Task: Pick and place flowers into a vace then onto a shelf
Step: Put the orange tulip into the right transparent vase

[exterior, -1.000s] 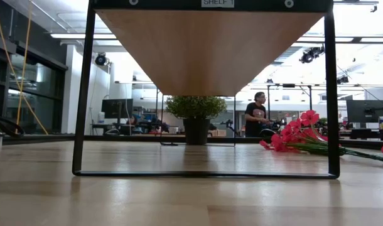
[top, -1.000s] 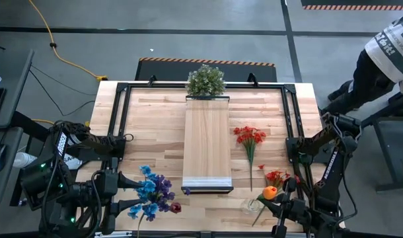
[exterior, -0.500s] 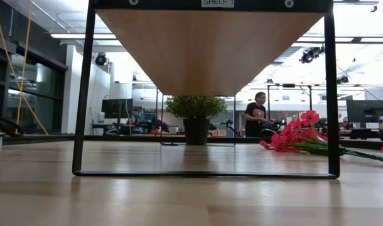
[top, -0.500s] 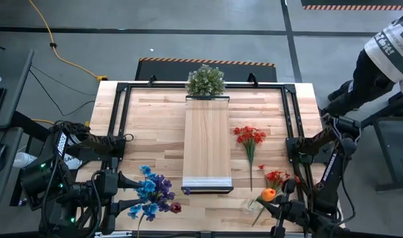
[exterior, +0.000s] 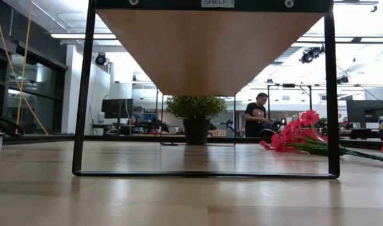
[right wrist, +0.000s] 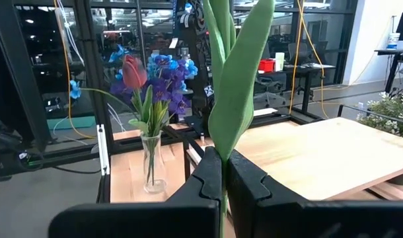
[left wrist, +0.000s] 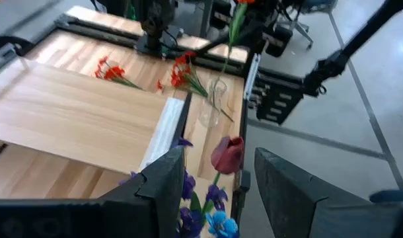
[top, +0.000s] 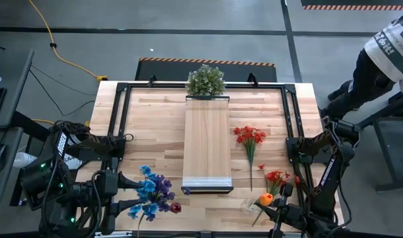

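Clamped tight on a green stem, my right gripper (right wrist: 222, 177) holds the orange flower (top: 267, 197) upright at the near right corner, beside the glass vase (right wrist: 152, 162). My left gripper (left wrist: 211, 178) hangs part-open and empty near the blue and purple bunch (top: 150, 192). The vase neck is narrow and the stem long: a slight miss could tip the vase or bend the stem, I think, though depth is hard to read. The shelf (top: 207, 142) edge and black frame crowd that corner; open tabletop lies farther in.
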